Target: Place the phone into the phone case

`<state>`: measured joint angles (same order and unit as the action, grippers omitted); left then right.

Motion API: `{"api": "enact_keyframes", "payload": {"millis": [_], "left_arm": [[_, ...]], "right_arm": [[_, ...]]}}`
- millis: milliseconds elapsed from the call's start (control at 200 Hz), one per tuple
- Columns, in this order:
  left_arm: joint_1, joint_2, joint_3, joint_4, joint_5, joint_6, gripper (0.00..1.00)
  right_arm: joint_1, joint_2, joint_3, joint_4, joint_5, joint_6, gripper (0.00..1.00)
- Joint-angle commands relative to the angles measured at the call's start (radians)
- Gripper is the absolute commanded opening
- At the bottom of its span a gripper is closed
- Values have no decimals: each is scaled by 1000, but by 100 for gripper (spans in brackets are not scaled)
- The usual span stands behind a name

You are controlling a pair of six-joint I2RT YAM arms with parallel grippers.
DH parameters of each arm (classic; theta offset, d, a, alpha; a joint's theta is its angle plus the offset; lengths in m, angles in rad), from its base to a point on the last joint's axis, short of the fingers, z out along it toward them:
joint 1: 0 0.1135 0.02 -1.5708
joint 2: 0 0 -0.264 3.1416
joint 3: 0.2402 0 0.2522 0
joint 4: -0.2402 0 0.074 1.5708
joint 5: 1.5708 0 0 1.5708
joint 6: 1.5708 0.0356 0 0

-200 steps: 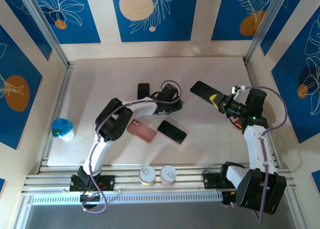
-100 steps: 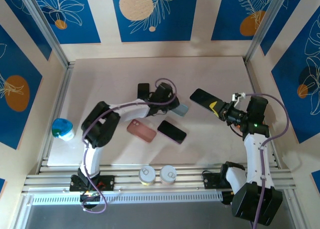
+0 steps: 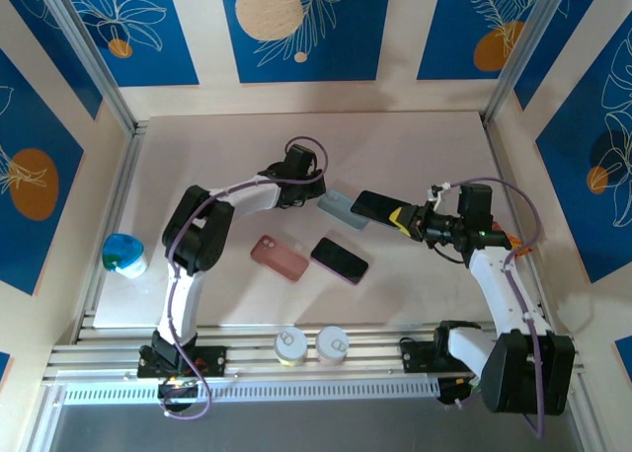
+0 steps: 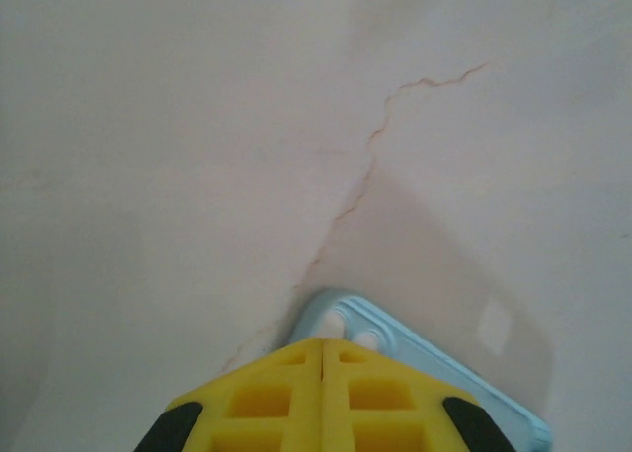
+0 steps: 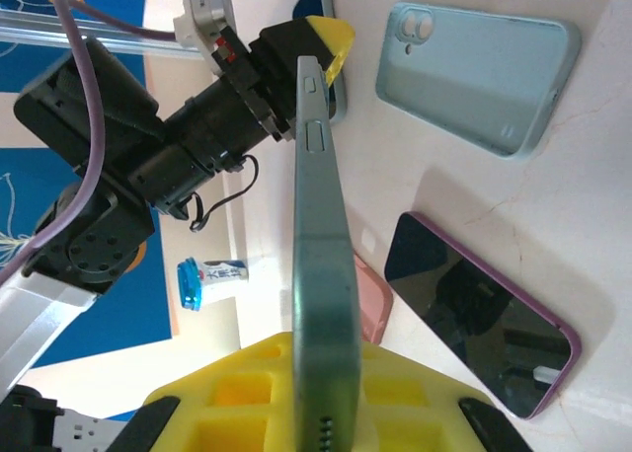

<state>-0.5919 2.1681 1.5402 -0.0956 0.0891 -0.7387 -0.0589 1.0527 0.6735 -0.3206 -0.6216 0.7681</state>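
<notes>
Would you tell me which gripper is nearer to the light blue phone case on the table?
Left. The left gripper, shut, has its tips at the phone case's camera-hole corner. The right gripper, shut on the phone, is farther off on the opposite side.

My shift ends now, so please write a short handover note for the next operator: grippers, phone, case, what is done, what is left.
Left gripper: shut, tips at the camera corner of the light blue case, which lies flat and empty.
Right gripper: shut on the phone, held screen up near the case.
Done: phone picked up.
Left: seat it in the case.
</notes>
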Motion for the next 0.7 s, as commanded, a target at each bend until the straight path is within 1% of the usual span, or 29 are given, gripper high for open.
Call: {"api": "enact_keyframes", "payload": {"millis": [0, 290, 530, 695], "left_arm": [[-2, 28, 57, -51, 18, 59, 0], [-15, 12, -26, -17, -13, 53, 0], [-39, -19, -115, 21, -27, 23, 0], [-54, -63, -195, 55, -23, -8, 0]], "right_arm": [[14, 32, -25, 123, 3, 7, 0], [31, 150, -67, 251, 42, 35, 0], [80, 254, -22, 294, 62, 21, 0], [102, 316, 4, 311, 53, -6, 0]]}}
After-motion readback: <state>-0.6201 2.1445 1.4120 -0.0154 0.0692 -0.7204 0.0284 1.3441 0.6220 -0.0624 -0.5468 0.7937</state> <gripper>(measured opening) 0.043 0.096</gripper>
